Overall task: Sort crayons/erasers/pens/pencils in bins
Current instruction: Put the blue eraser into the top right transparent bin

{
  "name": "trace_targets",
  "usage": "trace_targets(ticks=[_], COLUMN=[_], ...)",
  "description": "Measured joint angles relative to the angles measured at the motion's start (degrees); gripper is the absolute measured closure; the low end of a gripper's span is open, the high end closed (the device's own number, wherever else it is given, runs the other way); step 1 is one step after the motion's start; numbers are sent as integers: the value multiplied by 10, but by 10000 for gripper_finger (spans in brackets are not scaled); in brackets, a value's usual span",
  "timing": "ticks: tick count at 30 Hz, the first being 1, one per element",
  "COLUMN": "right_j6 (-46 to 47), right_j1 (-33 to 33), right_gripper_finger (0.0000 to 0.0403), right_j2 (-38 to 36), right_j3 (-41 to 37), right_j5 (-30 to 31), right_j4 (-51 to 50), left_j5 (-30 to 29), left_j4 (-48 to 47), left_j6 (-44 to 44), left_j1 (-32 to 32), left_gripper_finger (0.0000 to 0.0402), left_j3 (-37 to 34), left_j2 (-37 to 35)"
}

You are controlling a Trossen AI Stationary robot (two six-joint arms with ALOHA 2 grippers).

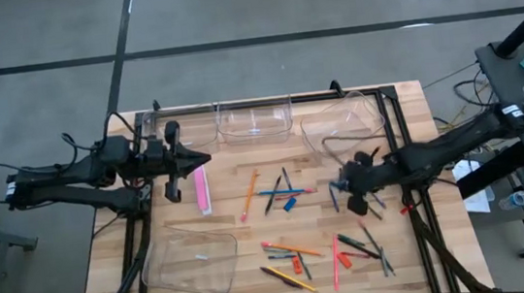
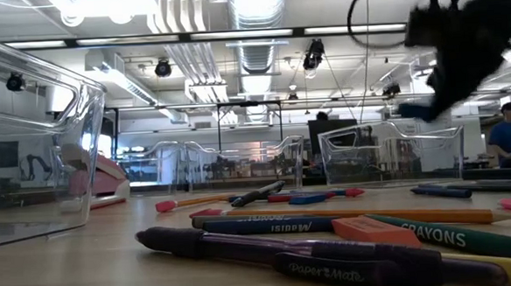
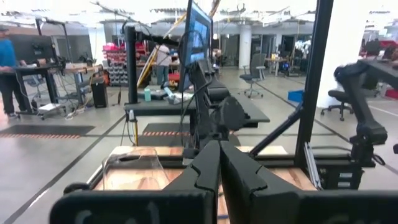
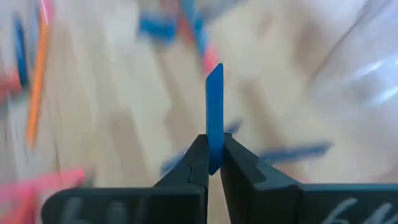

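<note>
My right gripper [image 1: 338, 197] hangs above the table's right half, near the far right bin [image 1: 343, 123]. It is shut on a short blue crayon [image 4: 214, 99], which also shows in the low view [image 2: 416, 111]. My left gripper [image 1: 200, 158] is shut and empty, and hovers over the table's far left by a pink bar [image 1: 201, 189]. Two more clear bins [image 1: 254, 118] [image 1: 182, 124] stand along the far edge. A fourth bin [image 1: 191, 261] stands at the near left. Pencils, pens and crayons [image 1: 287, 197] lie loose in the middle. My right gripper pinches the blue crayon by one end [image 4: 214, 148] between its two fingers. The crayon lies along the fingers, and its free end [image 4: 214, 68] juts out past the fingertips. It is lifted clear of the table.
More sticks and a red eraser [image 1: 344, 261] lie at the near right [image 1: 298, 260]. In the low view a dark pen [image 2: 288, 255] and a green crayon [image 2: 435, 234] lie close to the camera. A black frame rims the table [image 1: 409, 151]. A person [image 2: 505, 134] stands in the room behind.
</note>
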Motion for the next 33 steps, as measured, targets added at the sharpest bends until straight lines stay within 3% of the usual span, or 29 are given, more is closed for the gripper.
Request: trace_targets(ticks=[5, 10, 14, 20, 24, 33], right_j6=[-45, -96, -159, -252, -281, -286], right_j1=[-42, -140, -252, -440, -529, -601], right_gripper_finger=[388, 389, 389, 390, 390, 390], right_j2=[-73, -90, -68, 14, 86, 255], right_j3=[20, 20, 20, 20, 20, 64], right_j5=[112, 105, 42, -136, -229, -258], right_j4=[1, -14, -2, 66, 104, 126], left_j5=[0, 0, 0, -3, -5, -14], left_j4=[34, 38, 38, 41, 58, 70], left_j6=[0, 0, 0, 1, 1, 1], left_j1=[0, 0, 0, 0, 0, 0], left_gripper_finger=[401, 401, 402, 401, 401, 402], left_j3=[0, 0, 0, 1, 1, 1], left_j2=[13, 31, 47, 63, 63, 56])
